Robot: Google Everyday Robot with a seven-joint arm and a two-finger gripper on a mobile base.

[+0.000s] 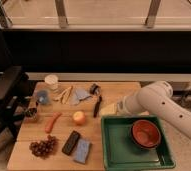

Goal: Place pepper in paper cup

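Hovering just beside the far-left corner of the green tray [109, 150], the gripper [110, 108] is over the table [125, 92]; whether it is clenched or released cannot be told. The pepper [52, 122] lies left of the round fruit [79, 117], and the paper cup [51, 81] stands at the far left.

Green tray [118, 151], red bowl [146, 133], grapes [43, 147], perhaps a phone [71, 142]

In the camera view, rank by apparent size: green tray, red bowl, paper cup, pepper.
1. green tray
2. red bowl
3. paper cup and pepper: too close to rank; the pepper is longer but thin, and the cup stands farther back.
The gripper is above the table, beside the tray's far left corner.
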